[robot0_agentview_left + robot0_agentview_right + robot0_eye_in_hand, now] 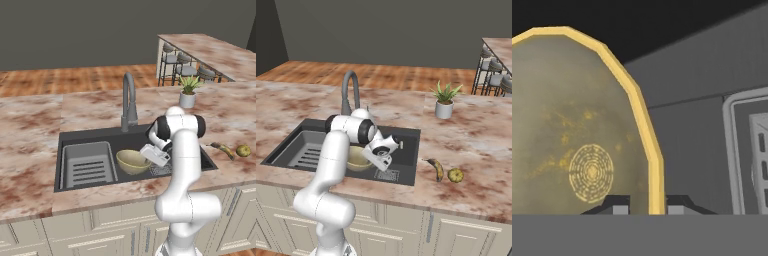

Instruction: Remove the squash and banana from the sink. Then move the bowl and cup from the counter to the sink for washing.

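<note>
Here the bowl [132, 161] sits inside the sink [90, 135], its pale rim pinched between the closed fingers of the gripper [647, 206], one fingertip [617, 205] inside the rim and the other outside. Beyond the hand lies the ribbed tray [88, 165]; behind it rises the faucet [129, 102]. On the counter [30, 145], on the side of the hand away from the tray, the banana [437, 169] and squash [455, 174] lie just beside each other, clear of the basin. Farther back stands a potted plant [444, 102]. Stools [182, 67] line a second counter; the floor [75, 80] is wood.
</note>
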### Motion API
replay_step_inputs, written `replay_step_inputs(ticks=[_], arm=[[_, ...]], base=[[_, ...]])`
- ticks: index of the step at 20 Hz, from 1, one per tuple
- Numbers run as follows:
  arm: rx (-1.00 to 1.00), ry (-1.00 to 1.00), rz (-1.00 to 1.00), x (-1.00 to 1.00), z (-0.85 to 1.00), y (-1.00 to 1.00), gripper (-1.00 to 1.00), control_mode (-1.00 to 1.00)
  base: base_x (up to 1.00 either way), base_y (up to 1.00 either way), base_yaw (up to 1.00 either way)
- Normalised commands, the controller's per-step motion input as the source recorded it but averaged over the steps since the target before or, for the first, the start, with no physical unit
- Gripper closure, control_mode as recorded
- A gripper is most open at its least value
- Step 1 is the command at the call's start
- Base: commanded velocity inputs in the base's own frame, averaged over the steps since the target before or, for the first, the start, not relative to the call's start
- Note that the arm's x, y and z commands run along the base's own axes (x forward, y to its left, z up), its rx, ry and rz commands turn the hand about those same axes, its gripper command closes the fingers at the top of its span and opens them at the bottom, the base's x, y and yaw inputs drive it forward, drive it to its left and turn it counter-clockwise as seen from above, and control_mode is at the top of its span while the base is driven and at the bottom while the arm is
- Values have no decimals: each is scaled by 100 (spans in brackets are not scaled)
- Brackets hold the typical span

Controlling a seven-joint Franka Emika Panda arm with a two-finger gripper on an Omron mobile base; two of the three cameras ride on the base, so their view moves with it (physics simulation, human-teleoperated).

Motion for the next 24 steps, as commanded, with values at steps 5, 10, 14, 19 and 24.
replay_step_inputs(ticks=[5, 10, 14, 19, 24], arm=[[0, -2, 0, 3, -4, 20, 100, -100], [-3, -4, 0, 0, -1, 10, 100, -100], [-3, -3, 0, 0, 0, 7, 100, -100], [-2, -7, 0, 0, 0, 13, 100, -100], [0, -7, 0, 1, 0, 20, 100, -100]], base=[[0, 0, 0], [0, 0, 0], [0, 0, 0], [0, 0, 0], [0, 0, 0]])
